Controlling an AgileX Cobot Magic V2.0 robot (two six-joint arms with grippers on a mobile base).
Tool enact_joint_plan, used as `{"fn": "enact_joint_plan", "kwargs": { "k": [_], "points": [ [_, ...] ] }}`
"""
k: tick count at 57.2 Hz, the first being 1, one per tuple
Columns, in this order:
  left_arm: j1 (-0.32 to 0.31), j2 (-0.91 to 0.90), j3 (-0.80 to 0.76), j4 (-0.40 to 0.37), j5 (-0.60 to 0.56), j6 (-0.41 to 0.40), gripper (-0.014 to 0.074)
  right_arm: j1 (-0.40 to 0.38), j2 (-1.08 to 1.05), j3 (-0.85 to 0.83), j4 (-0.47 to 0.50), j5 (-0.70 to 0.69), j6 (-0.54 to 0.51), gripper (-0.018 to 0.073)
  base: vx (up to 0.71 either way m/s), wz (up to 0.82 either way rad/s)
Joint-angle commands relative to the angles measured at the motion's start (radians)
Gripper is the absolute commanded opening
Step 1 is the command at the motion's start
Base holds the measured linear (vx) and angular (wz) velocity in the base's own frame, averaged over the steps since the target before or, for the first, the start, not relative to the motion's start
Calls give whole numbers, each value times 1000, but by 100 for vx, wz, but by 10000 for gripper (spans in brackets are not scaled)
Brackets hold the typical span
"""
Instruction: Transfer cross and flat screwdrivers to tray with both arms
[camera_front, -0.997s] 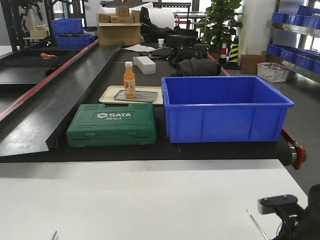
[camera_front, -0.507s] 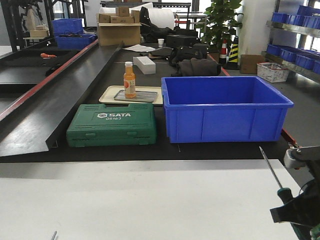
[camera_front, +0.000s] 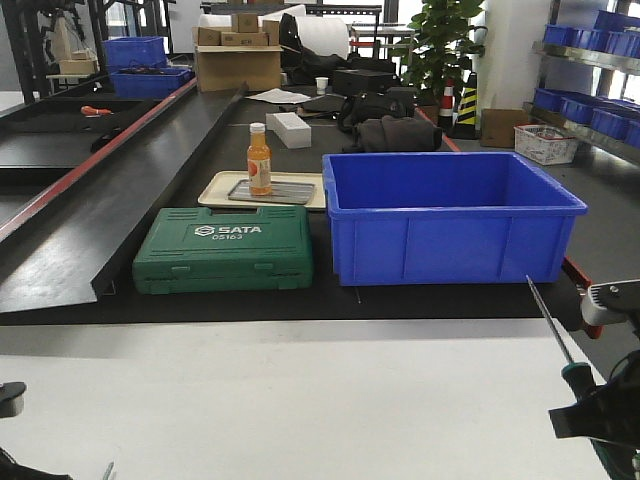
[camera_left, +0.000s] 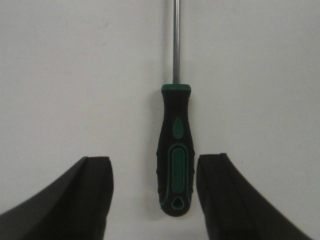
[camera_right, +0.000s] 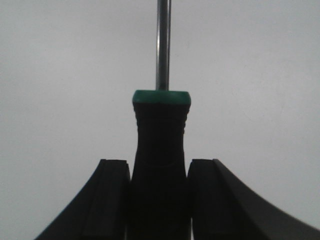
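Bearing screwdriver (camera_left: 172, 170): white table (camera_front: 300, 400) fronting conveyor (camera_front: 190, 170).

Right gripper (camera_right: 159, 200), clamped on the screwdriver (camera_front: 554, 340), has risen. The shaft tip, formerly well below the blue bin (camera_front: 450, 215), now stands just beside the bin's lower right corner, slightly higher than half a second before. Part of the left arm (camera_front: 8, 398) has entered well below-left of the bin.

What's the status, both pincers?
Left pincer open, straddling green-black-handled screwdriver on white table. Right pincer shut on second green-black screwdriver. Orange bottle standing in beige tray.
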Motion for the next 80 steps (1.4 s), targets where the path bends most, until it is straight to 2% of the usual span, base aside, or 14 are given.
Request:
{"fn": "enact_joint_plan", "kwargs": {
  "k": [1, 13, 35, 50, 54, 59, 68, 80],
  "points": [
    [-21, 15, -37, -20, -25, 1, 499, 0, -26, -25, 2, -66, -3, -8, 0, 0],
    [-76, 90, -38, -18, -39, 1, 499, 0, -26, -25, 2, -65, -3, -8, 0, 0],
    [-76, 194, -38, -23, -62, -19, 495, 0, -26, -25, 3, -51, -3, -8, 0, 0],
    [-76, 259, -38, -44, -57, -12, 448, 0, -26, -25, 5, -51, -3, -8, 0, 0],
    [-76, 273, -38, -44, -53, -7, 412, 0, -26, -25, 6, -49, 0, -8, 0, 0],
    [-76, 281, -38, -44, -46, -3, 308, 0, -26, -25, 6, -46, 1, -8, 0, 0],
    [-76, 284, -38, -43, -45, 19, -2, 0, -26, -25, 6, -39, 1, -8, 0, 0],
    [-77, 250, -38, -44, -49, 59, -7, 0, -26, -25, 11, -50, 5, -8, 0, 0]
  ]
}}
